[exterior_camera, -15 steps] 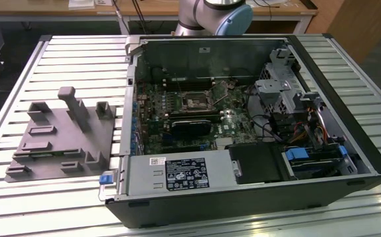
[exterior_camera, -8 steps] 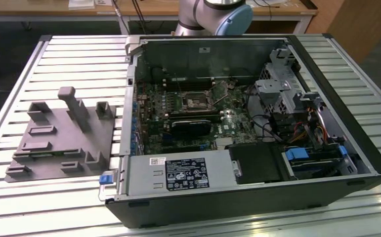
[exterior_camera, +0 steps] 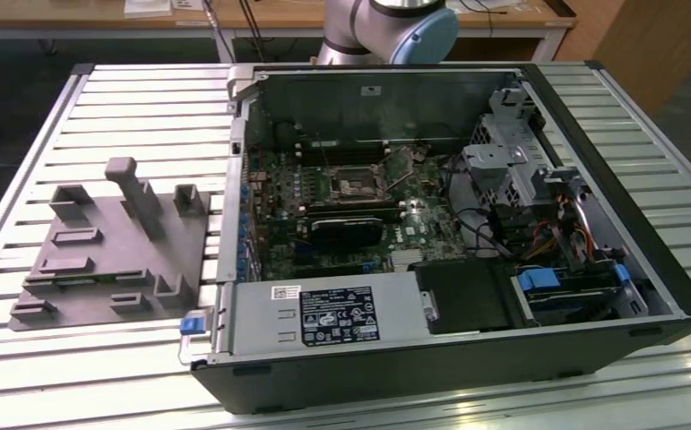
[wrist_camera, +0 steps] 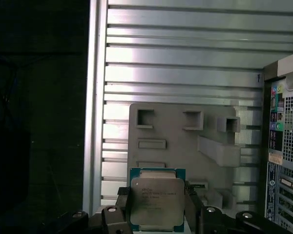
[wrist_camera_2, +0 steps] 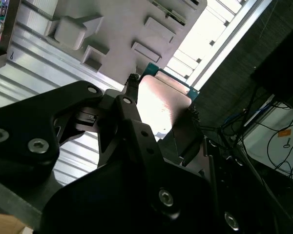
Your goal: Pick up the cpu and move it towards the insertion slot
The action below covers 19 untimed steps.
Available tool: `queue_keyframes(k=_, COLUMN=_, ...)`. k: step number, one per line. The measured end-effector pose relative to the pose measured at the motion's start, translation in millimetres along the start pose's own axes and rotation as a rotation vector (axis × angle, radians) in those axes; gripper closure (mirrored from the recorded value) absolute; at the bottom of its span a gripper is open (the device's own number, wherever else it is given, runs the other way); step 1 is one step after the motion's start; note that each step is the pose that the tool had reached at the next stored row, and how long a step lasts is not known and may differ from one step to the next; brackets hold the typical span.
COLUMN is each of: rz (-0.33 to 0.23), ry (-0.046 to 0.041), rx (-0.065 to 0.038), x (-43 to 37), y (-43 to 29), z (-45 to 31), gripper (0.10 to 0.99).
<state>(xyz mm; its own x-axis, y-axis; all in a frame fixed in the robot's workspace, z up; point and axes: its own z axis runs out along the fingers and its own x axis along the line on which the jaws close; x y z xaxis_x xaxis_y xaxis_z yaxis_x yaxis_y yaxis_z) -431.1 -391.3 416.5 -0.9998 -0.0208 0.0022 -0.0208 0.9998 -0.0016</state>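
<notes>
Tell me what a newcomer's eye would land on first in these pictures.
In the exterior view, the open computer case dominates the slatted table, and the insertion slot sits near the middle of the board inside it. In the first wrist view, the silvery cpu is clamped in the pincer, with the grey tray behind it.

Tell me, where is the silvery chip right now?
In both wrist views the cpu sits between the fingers of the gripper, with the grey tray beyond it.
</notes>
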Motion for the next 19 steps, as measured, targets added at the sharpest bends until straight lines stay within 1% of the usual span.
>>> queue_keyframes(k=5, rz=0.001, ry=0.0001, rx=0.003, x=0.0, y=0.9, z=-8.7, gripper=0.553)
queue_keyframes(k=8, rz=0.001, ry=-0.0002, rx=0.004, x=-1.0, y=1.0, z=-10.5, gripper=0.553)
queue_keyframes(k=19, rz=0.001, ry=0.0001, rx=0.004, x=-23.7, y=0.6, z=-10.7, gripper=0.553)
